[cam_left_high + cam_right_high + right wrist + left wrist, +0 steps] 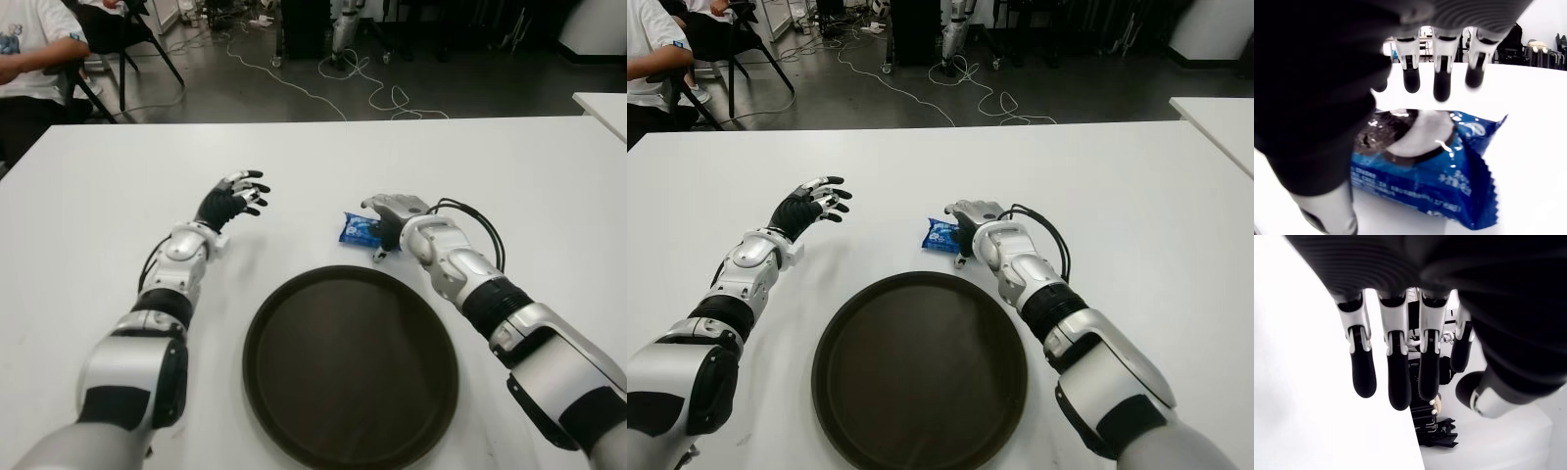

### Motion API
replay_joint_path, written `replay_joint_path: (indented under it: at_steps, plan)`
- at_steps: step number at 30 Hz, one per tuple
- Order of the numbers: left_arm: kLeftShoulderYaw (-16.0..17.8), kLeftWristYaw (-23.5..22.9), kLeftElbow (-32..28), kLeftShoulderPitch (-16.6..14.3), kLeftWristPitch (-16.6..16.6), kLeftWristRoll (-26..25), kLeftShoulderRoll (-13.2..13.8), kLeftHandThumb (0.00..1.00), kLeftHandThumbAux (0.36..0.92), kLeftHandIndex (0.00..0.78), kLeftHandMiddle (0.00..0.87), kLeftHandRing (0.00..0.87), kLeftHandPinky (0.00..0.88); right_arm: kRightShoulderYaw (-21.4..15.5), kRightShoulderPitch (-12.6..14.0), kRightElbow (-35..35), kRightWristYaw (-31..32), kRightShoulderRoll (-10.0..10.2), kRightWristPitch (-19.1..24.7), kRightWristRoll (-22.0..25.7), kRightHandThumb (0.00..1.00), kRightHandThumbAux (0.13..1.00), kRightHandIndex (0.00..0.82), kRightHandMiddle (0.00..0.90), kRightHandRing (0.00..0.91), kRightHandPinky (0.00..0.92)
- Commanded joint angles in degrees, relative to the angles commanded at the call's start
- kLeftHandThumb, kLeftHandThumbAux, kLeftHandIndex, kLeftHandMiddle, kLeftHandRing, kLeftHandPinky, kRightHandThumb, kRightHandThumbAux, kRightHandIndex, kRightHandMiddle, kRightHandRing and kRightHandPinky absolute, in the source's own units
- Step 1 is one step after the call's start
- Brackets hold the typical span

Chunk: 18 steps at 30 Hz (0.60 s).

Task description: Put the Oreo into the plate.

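Note:
The Oreo is a blue packet lying flat on the white table, just beyond the far right rim of the round dark plate. My right hand is partly over the packet. In the right wrist view its fingers stretch out over the Oreo and the thumb stands beside it, with no grip closed on the packet. My left hand shows to the left of the plate, its fingers spread and holding nothing.
A seated person and a chair are at the back left, beyond the table's far edge. Cables trail over the floor behind. The corner of a second white table shows at the far right.

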Motion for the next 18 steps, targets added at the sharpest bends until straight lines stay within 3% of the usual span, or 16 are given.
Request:
replay_joint_path:
  at_steps: [6,18]
  plan:
    - [-0.2,0.1,-0.2,0.0,0.1,0.1,0.0,0.506,0.621,0.212,0.336,0.371,0.401,-0.2,0.2,0.5,-0.2,0.2,-0.8,0.3,0.000,0.901,0.227,0.253,0.290,0.277]
    - [-0.4,0.0,-0.4,0.2,0.0,0.1,-0.1,0.519,0.630,0.229,0.349,0.386,0.421,-1.4,1.2,3.0,-1.8,1.0,-3.3,1.4,0.000,0.891,0.280,0.287,0.304,0.321]
